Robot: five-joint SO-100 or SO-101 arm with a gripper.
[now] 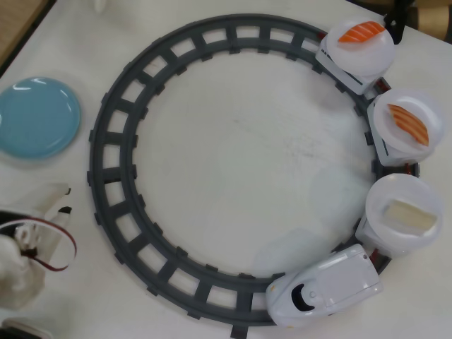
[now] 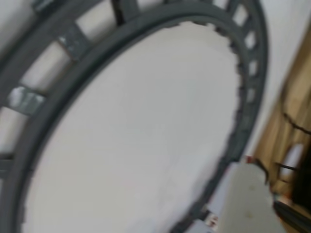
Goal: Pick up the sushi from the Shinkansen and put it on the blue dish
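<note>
The sushi [image 1: 408,215], a pale cream oblong piece, lies on the round white plate of the first car behind the Shinkansen [image 1: 332,286], a white bullet train at the lower right of the grey track in the overhead view. The blue dish [image 1: 37,116] sits bare at the far left of the table. White parts of my arm [image 1: 28,247] with a red wire show at the lower left edge, far from the train. Its fingers can be made out there. The wrist view shows a white finger, blurred track [image 2: 73,73] and white table.
The grey circular track [image 1: 113,141] fills the table's middle. Two more train cars carry orange salmon nigiri [image 1: 361,32] [image 1: 409,124] at the upper right. A blurred white finger shows by the track in the wrist view. A wooden edge shows at the top left.
</note>
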